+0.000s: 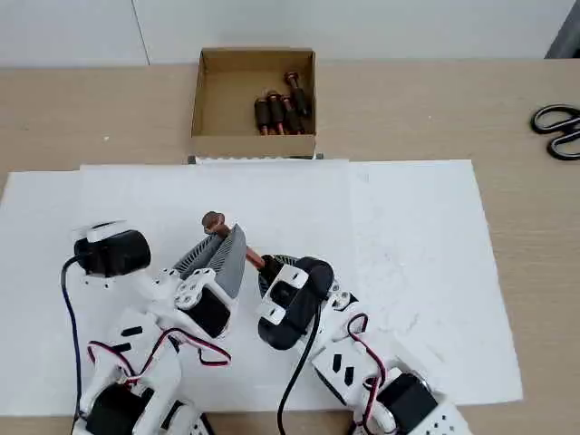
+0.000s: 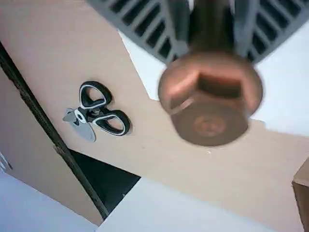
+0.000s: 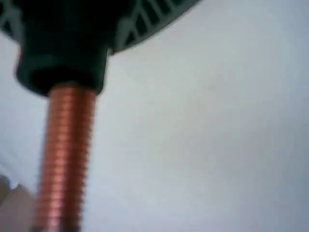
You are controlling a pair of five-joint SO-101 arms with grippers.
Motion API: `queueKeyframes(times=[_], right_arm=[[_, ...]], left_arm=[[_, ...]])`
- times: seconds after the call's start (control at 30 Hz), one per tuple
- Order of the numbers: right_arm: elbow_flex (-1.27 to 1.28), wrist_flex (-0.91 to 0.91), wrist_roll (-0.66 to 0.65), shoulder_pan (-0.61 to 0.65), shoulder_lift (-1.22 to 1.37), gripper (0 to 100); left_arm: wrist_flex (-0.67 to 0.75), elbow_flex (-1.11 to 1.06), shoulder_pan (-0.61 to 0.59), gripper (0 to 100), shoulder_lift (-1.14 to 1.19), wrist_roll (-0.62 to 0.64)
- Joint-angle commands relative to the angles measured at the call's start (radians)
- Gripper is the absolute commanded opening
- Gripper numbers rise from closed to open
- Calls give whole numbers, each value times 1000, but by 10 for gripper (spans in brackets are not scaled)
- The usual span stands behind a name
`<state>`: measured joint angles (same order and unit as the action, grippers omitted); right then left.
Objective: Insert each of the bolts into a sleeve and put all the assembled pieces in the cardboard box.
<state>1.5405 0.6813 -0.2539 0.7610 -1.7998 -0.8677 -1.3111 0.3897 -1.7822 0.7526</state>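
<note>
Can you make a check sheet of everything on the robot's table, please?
Surface: wooden table with white paper laid over it.
Job's things: copper bolt partly inside black sleeve; assembled pieces lying in cardboard box.
Clutter: scissors near the table edge.
Grippers: left gripper shut on the bolt; right gripper shut on the sleeve.
Cables: red, white and black wires along both arms.
Surroundings: pale surface beyond the table.
</note>
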Motion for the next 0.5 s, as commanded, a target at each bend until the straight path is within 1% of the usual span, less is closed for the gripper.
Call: queueKeyframes(times=[0.0,0.07,0.13,0.2,0.33,0.4,0.47], right_arm=[[-20,-39,-9,12,-5,2],[-29,-35,-9,35,-5,2],[-35,-33,-9,62,-5,2],[-32,-33,-9,68,-5,2],[-34,-33,-9,67,-5,2],[-35,-38,-9,67,-5,2],[-35,-39,-9,67,-5,2]], left_arm=[[29,-10,8,6,0,5],[29,-16,9,6,0,5],[31,-16,41,6,-2,5],[31,-16,77,6,-2,5],[20,-16,98,6,-2,3],[-15,-13,103,6,-2,3],[-64,-10,132,6,-2,-6]])
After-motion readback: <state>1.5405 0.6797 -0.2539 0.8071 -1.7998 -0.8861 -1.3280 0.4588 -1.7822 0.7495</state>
